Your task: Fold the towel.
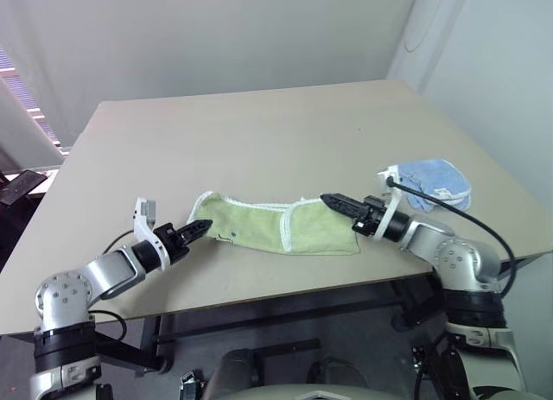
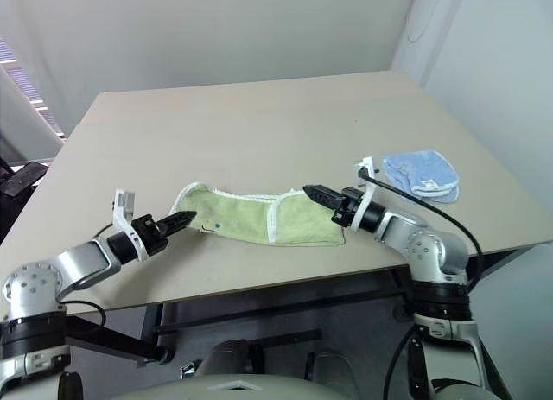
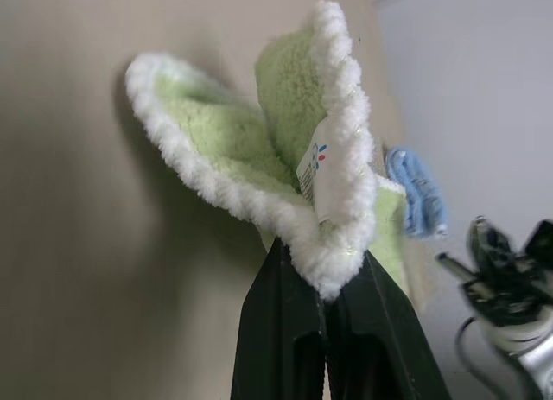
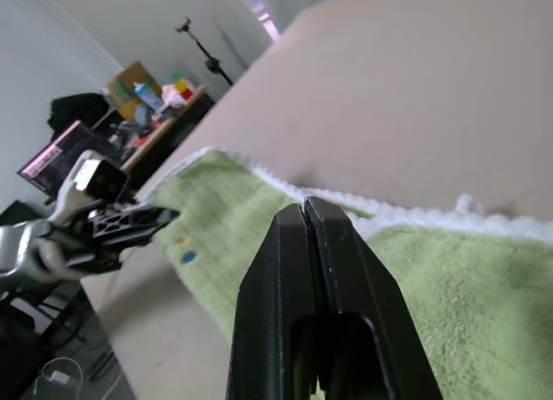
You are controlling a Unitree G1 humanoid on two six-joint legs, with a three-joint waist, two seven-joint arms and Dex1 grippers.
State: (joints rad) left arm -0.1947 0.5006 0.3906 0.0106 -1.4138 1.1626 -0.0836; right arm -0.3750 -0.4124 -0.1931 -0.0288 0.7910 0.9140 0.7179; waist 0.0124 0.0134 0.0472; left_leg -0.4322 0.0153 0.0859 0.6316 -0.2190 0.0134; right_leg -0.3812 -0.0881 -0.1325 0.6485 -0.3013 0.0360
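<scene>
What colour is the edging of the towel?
White, around the light green towel; clearest in the left wrist view.

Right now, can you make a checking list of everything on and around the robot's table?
Surface: tan table, bare apart from two cloths.
Job's things: light green towel, partly folded, lying near the front edge.
Clutter: light blue cloth by the right edge.
Grippers: left gripper shut on the towel's white-edged end; right gripper shut at the towel's other end, grip not clear.
Cables: black cable looping along the right arm.
Surroundings: white walls; a cluttered desk beyond the table.
</scene>
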